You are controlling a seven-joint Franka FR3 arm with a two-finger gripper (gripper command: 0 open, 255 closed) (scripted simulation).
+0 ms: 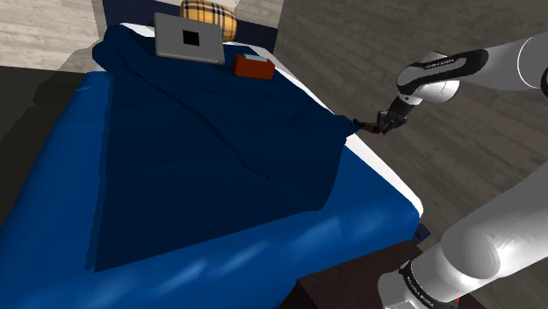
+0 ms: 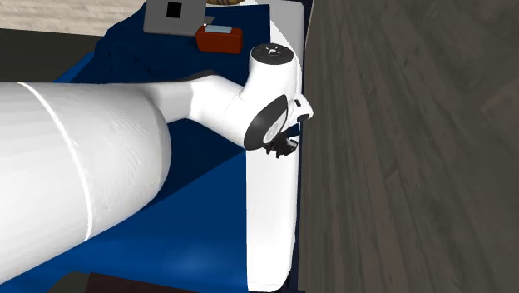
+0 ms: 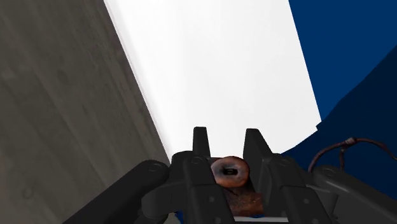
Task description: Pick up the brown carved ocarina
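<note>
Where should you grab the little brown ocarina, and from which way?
Probably grip the ocarina across its slim body, just behind the round-holed end, coming straight at that end. The body is narrow enough there to fit between the fingers, which clasp it on both sides now.

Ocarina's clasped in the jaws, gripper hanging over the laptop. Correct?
No. The gripper hangs at the bed's white edge, far from the laptop, as the shoulder view shows. The ocarina is indeed clasped in the jaws.
</note>
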